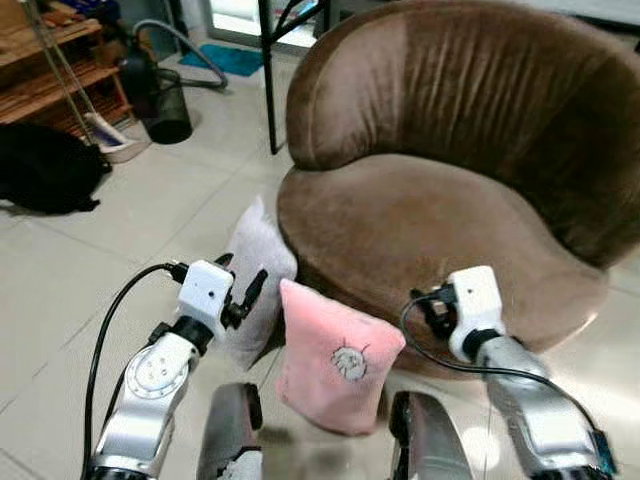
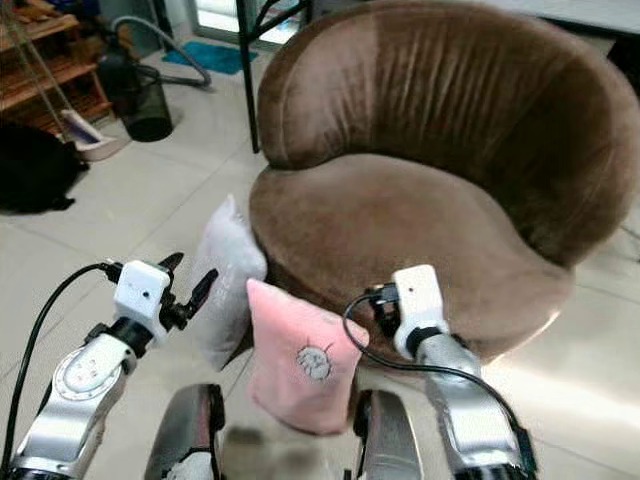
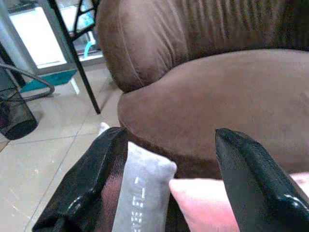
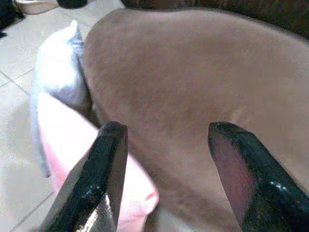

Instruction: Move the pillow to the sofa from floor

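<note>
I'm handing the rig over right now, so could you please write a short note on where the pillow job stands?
Left tool: open, empty, raised beside the grey plush pillow.
Right tool: open, empty, just right of the pink plush pillow with a small embroidered face.
Both pillows stand on the tiled floor, leaning against the round brown velvet sofa.
Done: approach only; nothing gripped.
Left: grasp a pillow, lift it, set it on the sofa seat.

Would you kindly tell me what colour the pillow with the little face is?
The pillow is pink, clearest in the left eye view.
</note>
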Available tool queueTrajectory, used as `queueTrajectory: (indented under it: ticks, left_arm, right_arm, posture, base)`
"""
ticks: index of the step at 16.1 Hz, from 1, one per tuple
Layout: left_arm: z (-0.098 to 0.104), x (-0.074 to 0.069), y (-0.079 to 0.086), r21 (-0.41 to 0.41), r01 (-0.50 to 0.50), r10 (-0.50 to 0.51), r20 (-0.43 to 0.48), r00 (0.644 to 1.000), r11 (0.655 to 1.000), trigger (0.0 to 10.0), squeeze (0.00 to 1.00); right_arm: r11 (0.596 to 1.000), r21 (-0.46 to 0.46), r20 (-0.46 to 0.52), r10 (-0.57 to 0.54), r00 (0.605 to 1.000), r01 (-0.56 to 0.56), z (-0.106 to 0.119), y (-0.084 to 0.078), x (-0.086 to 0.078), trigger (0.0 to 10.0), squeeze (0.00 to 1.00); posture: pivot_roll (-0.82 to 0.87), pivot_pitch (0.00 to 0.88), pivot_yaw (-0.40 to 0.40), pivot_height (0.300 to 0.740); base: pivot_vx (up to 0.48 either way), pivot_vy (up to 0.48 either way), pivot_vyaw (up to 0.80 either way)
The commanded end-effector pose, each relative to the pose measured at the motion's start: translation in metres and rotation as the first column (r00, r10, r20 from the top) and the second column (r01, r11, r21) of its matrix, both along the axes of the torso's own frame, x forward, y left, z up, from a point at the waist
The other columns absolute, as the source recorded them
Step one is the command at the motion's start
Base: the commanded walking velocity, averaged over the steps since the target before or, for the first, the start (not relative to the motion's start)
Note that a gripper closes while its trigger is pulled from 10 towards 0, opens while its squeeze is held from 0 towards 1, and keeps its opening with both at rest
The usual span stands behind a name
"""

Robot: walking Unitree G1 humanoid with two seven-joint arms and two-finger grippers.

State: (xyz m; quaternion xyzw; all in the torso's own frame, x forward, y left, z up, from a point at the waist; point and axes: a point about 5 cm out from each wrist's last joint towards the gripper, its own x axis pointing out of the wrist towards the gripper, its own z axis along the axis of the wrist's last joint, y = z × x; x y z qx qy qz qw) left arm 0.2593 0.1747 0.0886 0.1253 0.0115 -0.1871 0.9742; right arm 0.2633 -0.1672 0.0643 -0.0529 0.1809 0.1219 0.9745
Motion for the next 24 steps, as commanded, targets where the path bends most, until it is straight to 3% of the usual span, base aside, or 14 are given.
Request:
queueTrajectory:
  ticks: [1, 4, 5, 6, 7, 9, 11, 13, 15, 18, 20, 22, 23, 24]
  left_arm:
    - [0.004, -0.004, -0.004, 0.022, 0.043, -0.043, 0.015, 0.999, 0.999, 10.0, 0.00]
    - [0.010, -0.022, 0.003, 0.055, 0.094, -0.095, 0.033, 0.995, 0.994, 10.0, 0.00]
    - [0.012, -0.028, 0.003, 0.045, 0.141, -0.142, 0.014, 0.990, 0.989, 10.0, 0.00]
    - [0.010, -0.033, 0.000, 0.079, 0.228, -0.227, -0.022, 0.974, 0.971, 10.0, 0.00]
    - [0.010, -0.034, 0.000, 0.095, 0.243, -0.242, -0.025, 0.970, 0.965, 10.0, 0.00]
    - [0.018, -0.042, 0.003, 0.086, 0.274, -0.269, -0.063, 0.961, 0.958, 10.0, 0.00]
    - [0.021, -0.047, 0.005, 0.078, 0.280, -0.275, -0.071, 0.959, 0.957, 10.0, 0.00]
    - [0.023, -0.057, 0.009, 0.070, 0.319, -0.309, -0.125, 0.943, 0.945, 10.0, 0.00]
    - [0.024, -0.065, 0.010, 0.033, 0.345, -0.336, -0.157, 0.929, 0.938, 10.0, 0.00]
    - [0.016, -0.070, 0.010, 0.019, 0.359, -0.349, -0.194, 0.917, 0.933, 10.0, 0.00]
    - [0.000, -0.062, 0.001, 0.020, 0.353, -0.340, -0.224, 0.914, 0.936, 10.0, 0.00]
    - [-0.005, -0.063, -0.009, 0.017, 0.353, -0.340, -0.229, 0.912, 0.935, 10.0, 0.00]
    - [-0.007, -0.068, -0.022, 0.017, 0.357, -0.343, -0.237, 0.909, 0.934, 10.0, 0.00]
    - [-0.009, -0.072, -0.029, 0.019, 0.360, -0.346, -0.239, 0.907, 0.933, 10.0, 0.00]
  right_arm:
    - [1.000, 0.029, -0.007, -0.001, 1.000, 0.001, -0.004, 0.002, 0.004, 10.0, 0.00]
    - [0.997, 0.083, -0.044, 0.007, 0.999, -0.004, -0.022, 0.022, 0.006, 10.0, 0.00]
    - [0.989, 0.149, -0.050, -0.009, 0.999, 0.016, -0.024, 0.031, 0.011, 10.0, 0.00]
    - [0.950, 0.283, -0.050, -0.126, 0.991, 0.135, -0.023, 0.029, 0.022, 10.0, 1.00]
    - [0.938, 0.303, -0.057, -0.157, 0.986, 0.167, -0.024, 0.028, 0.025, 10.0, 1.00]
    - [0.867, 0.405, -0.129, -0.260, 0.957, 0.290, -0.031, 0.024, 0.033, 10.0, 1.00]
    - [0.833, 0.447, -0.143, -0.292, 0.946, 0.325, -0.032, 0.022, 0.035, 10.0, 1.00]
    - [0.767, 0.500, -0.194, -0.355, 0.915, 0.403, -0.037, 0.019, 0.040, 10.0, 1.00]
    - [0.761, 0.500, -0.213, -0.354, 0.911, 0.413, -0.042, 0.022, 0.039, 10.0, 1.00]
    - [0.695, 0.590, -0.234, -0.340, 0.911, 0.411, -0.039, 0.030, 0.048, 10.0, 1.00]
    - [0.715, 0.578, -0.240, -0.311, 0.920, 0.393, -0.039, 0.041, 0.052, 10.0, 1.00]
    - [0.697, 0.597, -0.243, -0.314, 0.918, 0.396, -0.038, 0.044, 0.054, 10.0, 1.00]
    - [0.685, 0.615, -0.229, -0.320, 0.919, 0.391, -0.034, 0.050, 0.058, 10.0, 0.83]
    - [0.692, 0.606, -0.221, -0.328, 0.919, 0.392, -0.032, 0.052, 0.061, 10.0, 0.00]
  posture:
    - [0.04, 0.067, 0.004, 0.535]
    - [0.08, 0.103, 0.032, 0.515]
    - [0.07, 0.111, 0.047, 0.515]
    - [0.10, 0.171, 0.067, 0.515]
    - [0.10, 0.171, 0.067, 0.515]
    - [0.14, 0.213, 0.081, 0.515]
    - [0.15, 0.220, 0.085, 0.515]
    - [0.19, 0.258, 0.094, 0.515]
    - [0.21, 0.253, 0.102, 0.515]
    - [0.22, 0.272, 0.117, 0.515]
    - [0.24, 0.274, 0.110, 0.515]
    - [0.25, 0.276, 0.109, 0.515]
    - [0.27, 0.278, 0.112, 0.515]
    - [0.28, 0.277, 0.114, 0.515]
  base:
    - [0.000, 0.000, 0.00]
    - [0.000, 0.000, 0.00]
    - [0.000, 0.000, 0.00]
    - [0.000, 0.000, 0.00]
    - [0.000, 0.000, 0.00]
    - [0.000, 0.000, 0.00]
    - [0.000, 0.000, 0.00]
    - [0.000, 0.000, 0.00]
    - [0.000, 0.000, 0.00]
    - [0.000, 0.000, 0.00]
    - [0.000, 0.000, 0.00]
    - [0.000, 0.000, 0.00]
    - [0.000, 0.000, 0.00]
    - [0.000, 0.000, 0.00]
